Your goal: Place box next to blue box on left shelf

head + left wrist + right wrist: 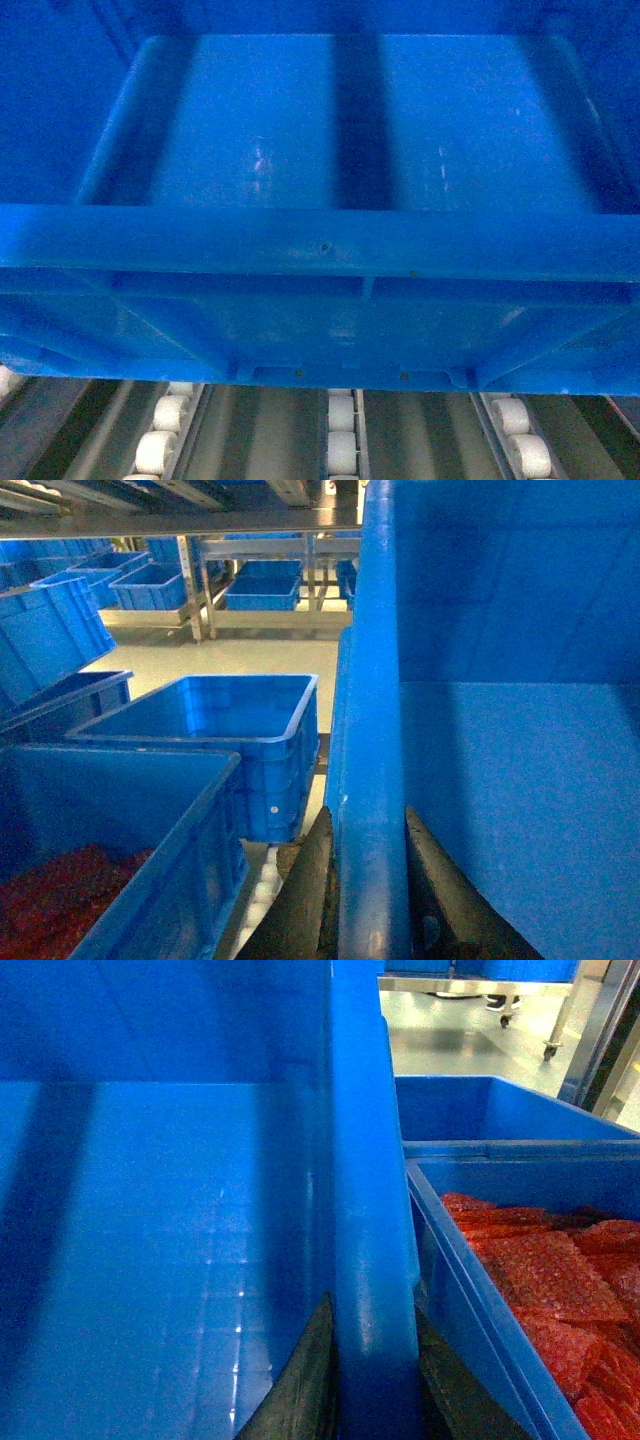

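Note:
The box [320, 242], a large bright-blue crate with a thick rim and a smooth floor, fills the head view and hangs over the shelf's white rollers [340, 440]. My left gripper [368, 822] is shut on the box's left rim [372, 680], one dark finger on each side of the wall. My right gripper [372, 1306] is shut the same way on the right rim [365, 1140]. Just left of the held box stands a blue box [185, 870] with red contents, and behind that an empty blue box [270, 770].
Close against the right side sits another blue crate [480, 1330] full of red packets [540, 1280], with an empty crate [490, 1110] behind it. White rollers [262, 890] show in the narrow gap on the left. Metal racks with more blue crates [262, 590] stand across the floor.

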